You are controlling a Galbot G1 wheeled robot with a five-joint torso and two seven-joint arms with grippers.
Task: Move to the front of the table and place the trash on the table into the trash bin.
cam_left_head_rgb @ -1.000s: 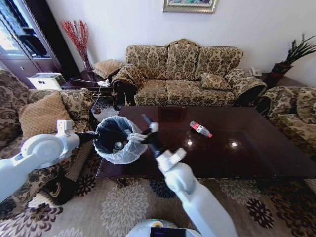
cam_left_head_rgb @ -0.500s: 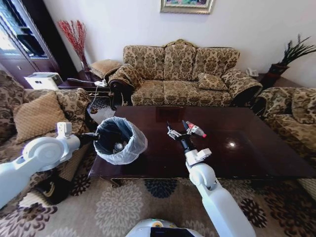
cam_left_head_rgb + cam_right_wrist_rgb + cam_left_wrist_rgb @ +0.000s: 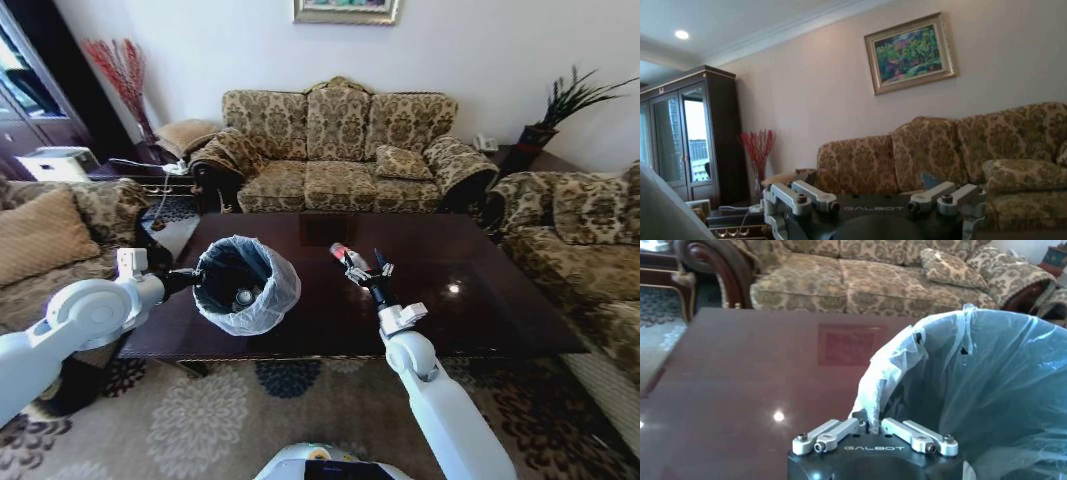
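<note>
The trash bin [image 3: 246, 284], black with a whitish bag liner, hangs over the left end of the dark glossy table [image 3: 480, 310]. My left gripper [image 3: 188, 279] is shut on its rim; in the left wrist view the fingers [image 3: 840, 432] pinch the bag's folded edge [image 3: 875, 390]. A small pale piece of trash [image 3: 240, 296] lies at the bin's bottom. A clear bottle with a red label [image 3: 342, 252] lies on the table. My right gripper [image 3: 369, 268] stands open right beside it, and its spread fingers [image 3: 803, 195] face the sofa in the right wrist view.
A patterned sofa [image 3: 340, 150] stands behind the table and an armchair [image 3: 590, 230] is at the right. A cushioned seat [image 3: 40, 235] and a cluttered side table [image 3: 150, 170] are at the left. Patterned rug [image 3: 200, 420] lies in front of me.
The camera has moved, shifting the whole scene leftward. My right arm swung from above the bin's rim across to the bottle. The left gripper keeps its hold on the bin.
</note>
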